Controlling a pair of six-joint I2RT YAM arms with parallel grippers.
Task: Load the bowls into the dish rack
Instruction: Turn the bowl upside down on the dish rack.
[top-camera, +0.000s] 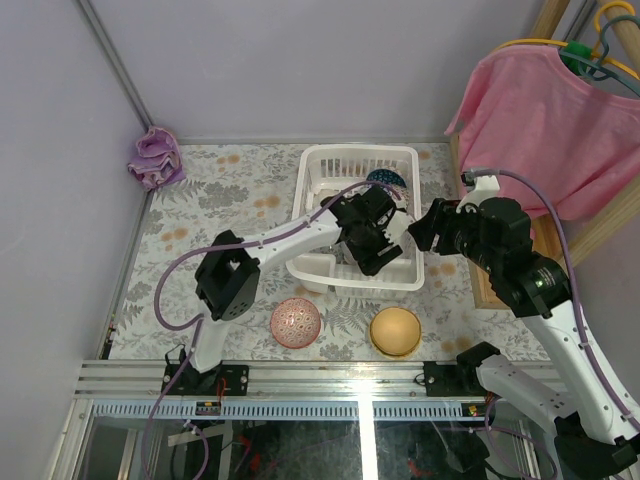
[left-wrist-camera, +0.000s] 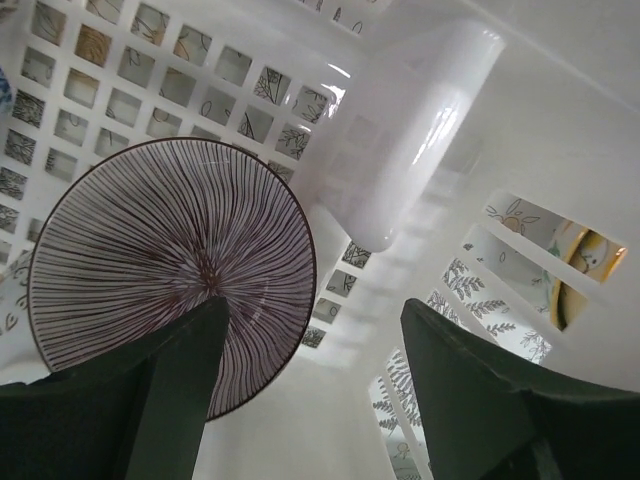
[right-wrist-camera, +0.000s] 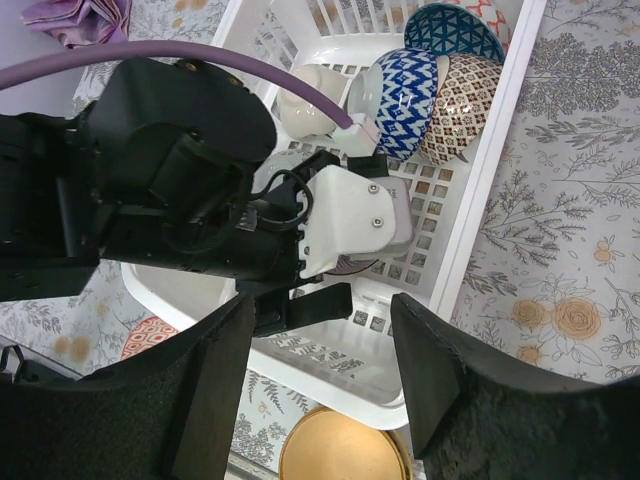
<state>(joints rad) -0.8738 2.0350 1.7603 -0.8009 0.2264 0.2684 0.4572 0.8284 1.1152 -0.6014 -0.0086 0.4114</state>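
The white dish rack (top-camera: 318, 165) stands mid-table. Inside it, my left gripper (top-camera: 371, 258) is open low over the floor. A bowl with fine dark radial lines (left-wrist-camera: 170, 250) leans on the gridded rack floor (left-wrist-camera: 100, 90), partly behind my left finger (left-wrist-camera: 175, 400), its rim between the jaws. At the rack's far end stand a blue-white bowl (right-wrist-camera: 405, 100), a brown patterned bowl (right-wrist-camera: 462, 110), a teal bowl (right-wrist-camera: 448, 30) and a whitish one (right-wrist-camera: 308, 88). My right gripper (top-camera: 424, 231) hangs open and empty over the rack's right near corner. A pink-red bowl (top-camera: 296, 322) and an upturned tan-yellow bowl (top-camera: 396, 331) sit in front of the rack.
A purple cloth (top-camera: 155, 158) lies at the table's far left corner. A pink shirt (top-camera: 540, 110) hangs on a wooden stand at the right. The left arm's purple cable (top-camera: 165, 290) loops over the table's left side.
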